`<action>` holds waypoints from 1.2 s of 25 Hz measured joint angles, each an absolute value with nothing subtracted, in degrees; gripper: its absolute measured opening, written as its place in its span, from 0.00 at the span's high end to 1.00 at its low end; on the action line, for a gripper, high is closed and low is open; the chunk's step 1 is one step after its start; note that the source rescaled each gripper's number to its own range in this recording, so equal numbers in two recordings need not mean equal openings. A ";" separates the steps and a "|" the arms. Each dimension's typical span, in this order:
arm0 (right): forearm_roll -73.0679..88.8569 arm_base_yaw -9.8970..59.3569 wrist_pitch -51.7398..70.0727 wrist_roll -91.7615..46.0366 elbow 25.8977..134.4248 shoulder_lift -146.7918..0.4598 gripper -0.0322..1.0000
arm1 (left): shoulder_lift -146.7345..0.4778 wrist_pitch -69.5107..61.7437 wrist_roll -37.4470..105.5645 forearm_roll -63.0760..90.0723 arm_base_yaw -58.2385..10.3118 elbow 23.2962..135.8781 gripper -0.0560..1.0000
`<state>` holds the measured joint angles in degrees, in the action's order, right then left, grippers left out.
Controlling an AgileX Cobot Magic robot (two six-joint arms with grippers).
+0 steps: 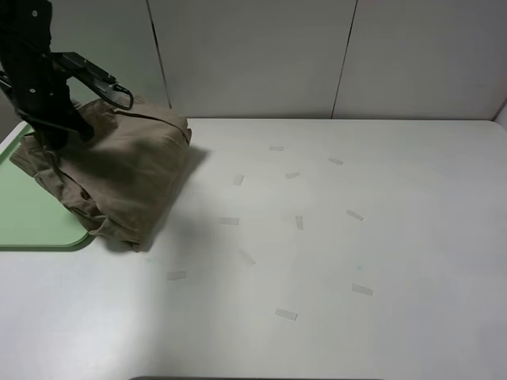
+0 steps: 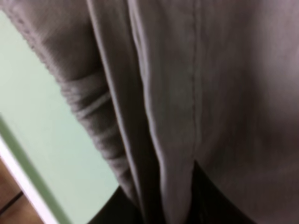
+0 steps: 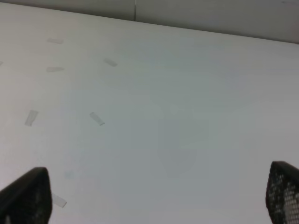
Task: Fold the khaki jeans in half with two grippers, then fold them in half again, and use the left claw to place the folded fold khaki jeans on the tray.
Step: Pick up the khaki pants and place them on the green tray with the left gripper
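Khaki cloth, bundled thick, is being carried over the right edge of the tray (image 1: 36,226) in the high view: the khaki jeans (image 1: 131,178) are being gripped by the left claw (image 1: 55,127), clenched on their upper folds, with part of the bundle over the mint-green tray and part over the white desk (image 1: 333,237). The placing step is judged to be in hand; a further shift toward the tray's middle, then a release, is being called for. Through the left wrist view, stitched seams and a gathered band are being seen, somewhat blurred, above green plastic. Through the right wrist view, the right claw (image 3: 154,198) is being held wide apart, grasping nothing, over bare desk.
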<state>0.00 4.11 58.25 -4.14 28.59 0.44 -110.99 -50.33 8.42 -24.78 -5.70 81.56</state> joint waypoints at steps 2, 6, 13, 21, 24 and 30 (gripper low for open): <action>0.00 4.11 58.25 -4.14 28.59 0.44 0.00 | -110.99 -49.66 9.49 -24.78 -3.68 81.56 0.84; 0.00 4.11 58.31 -4.14 28.59 0.44 0.00 | -110.99 -48.38 10.40 -24.78 -0.10 81.56 0.84; 0.00 4.11 58.31 -4.14 28.59 0.44 0.00 | -110.99 -46.91 12.24 -24.52 4.45 81.56 0.84; 0.00 4.11 58.31 -4.14 28.59 0.44 0.00 | -110.99 -46.42 12.95 -24.12 8.43 79.74 0.84; 0.00 4.11 58.31 -4.14 28.59 0.44 0.00 | -110.99 -45.38 13.20 -24.12 9.43 79.02 0.84; 0.00 4.11 58.31 -4.14 28.59 0.44 0.00 | -110.99 -43.74 13.07 -23.99 10.02 78.89 0.84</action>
<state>0.00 4.11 58.31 -4.14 28.59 0.44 -110.99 -43.74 13.07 -23.99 10.02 78.89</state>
